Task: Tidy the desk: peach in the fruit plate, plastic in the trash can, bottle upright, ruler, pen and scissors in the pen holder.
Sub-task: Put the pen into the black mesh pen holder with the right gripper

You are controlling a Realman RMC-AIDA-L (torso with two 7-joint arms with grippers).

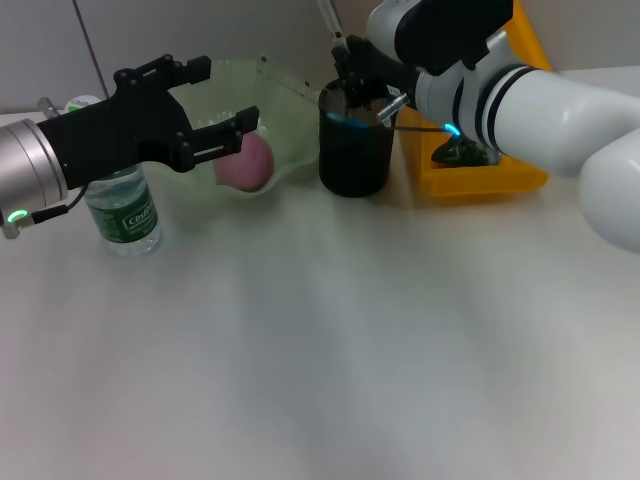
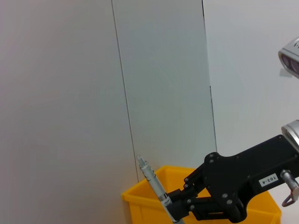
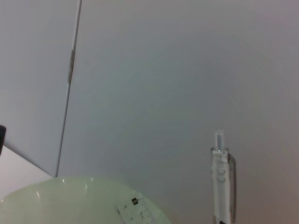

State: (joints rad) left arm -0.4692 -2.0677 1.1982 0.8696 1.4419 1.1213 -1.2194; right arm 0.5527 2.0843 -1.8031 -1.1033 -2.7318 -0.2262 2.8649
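Observation:
The pink peach [image 1: 246, 162] lies in the pale green fruit plate [image 1: 290, 100]. My left gripper [image 1: 213, 102] hovers open just above and left of it, holding nothing. The clear bottle [image 1: 124, 212] with a green label stands upright under my left forearm. My right gripper [image 1: 352, 72] is over the black pen holder [image 1: 354, 152], shut on a clear pen [image 1: 329, 20] that points upward. That pen [image 2: 152, 180] and the right gripper [image 2: 176, 206] also show in the left wrist view, and the pen [image 3: 221, 183] in the right wrist view. What is inside the holder is hidden.
The yellow trash can [image 1: 484, 172] stands right of the pen holder with something dark [image 1: 462, 154] inside. The plate's rim [image 3: 79, 196] shows in the right wrist view. A wall runs close behind the objects.

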